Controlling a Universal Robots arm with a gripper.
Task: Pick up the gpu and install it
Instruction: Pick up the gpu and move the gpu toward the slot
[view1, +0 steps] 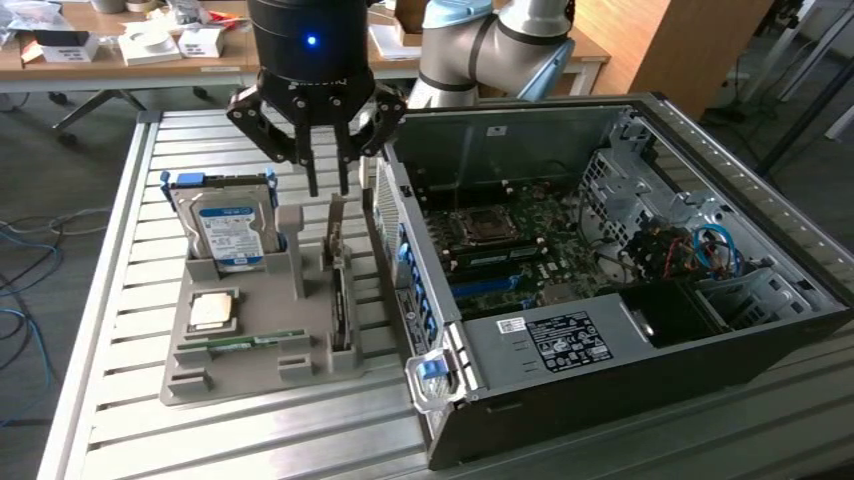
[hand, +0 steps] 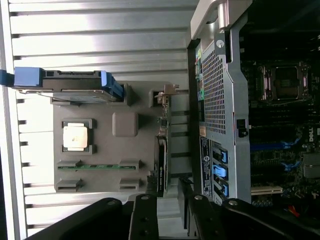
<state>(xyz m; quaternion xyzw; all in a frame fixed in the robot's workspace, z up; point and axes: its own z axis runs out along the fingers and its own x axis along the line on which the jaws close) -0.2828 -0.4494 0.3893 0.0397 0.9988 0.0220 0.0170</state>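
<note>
Above the gray tray (view1: 260, 368) on the counter (view1: 120, 300), the end effector (view1: 328, 185) hangs partly open and empty over the upright gpu (view1: 338, 300).

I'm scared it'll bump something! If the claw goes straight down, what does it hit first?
Probably the gpu, standing on edge in the gray holder right below the claw. Depth is hard to judge here, so that's a best guess.

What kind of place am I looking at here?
Probably a robotics lab or workshop: an open black computer tower lies on a slatted metal table, a grey plastic tray beside it holds a silver hard drive, and a black robot gripper hangs above that tray.
</note>
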